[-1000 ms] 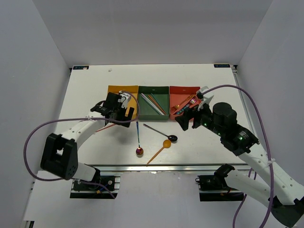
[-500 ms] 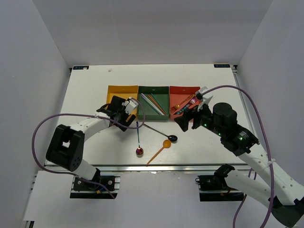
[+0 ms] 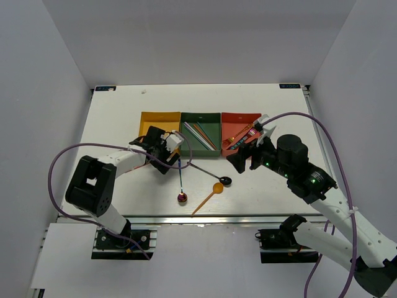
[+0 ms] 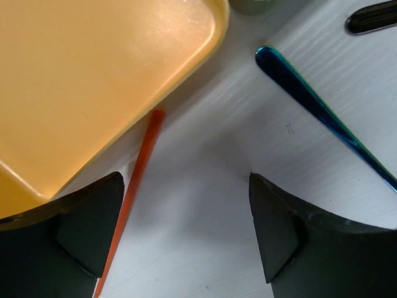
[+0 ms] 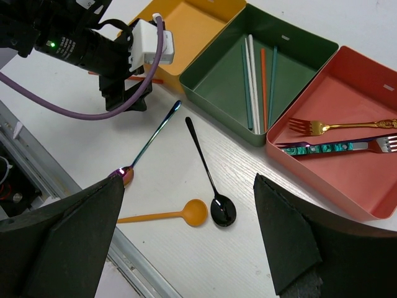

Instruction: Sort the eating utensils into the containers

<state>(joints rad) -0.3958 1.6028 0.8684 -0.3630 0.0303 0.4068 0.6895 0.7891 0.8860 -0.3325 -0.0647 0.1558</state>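
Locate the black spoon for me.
Top view: the black spoon lies on the table near centre, just below the green tray, its bowl beside that of the orange spoon.

White wooden table [image 3: 118, 118] — 3 plain grey walls [image 3: 198, 43], even light.

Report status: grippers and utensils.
Left gripper open, low beside yellow-orange square tray, slim orange stick by one finger. Right gripper open, empty, raised. Blue iridescent spoon, black spoon, orange spoon loose on table. Nothing blocks stick.

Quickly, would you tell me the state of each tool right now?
Left tool: open, holding nothing.
Right tool: open, holding nothing.
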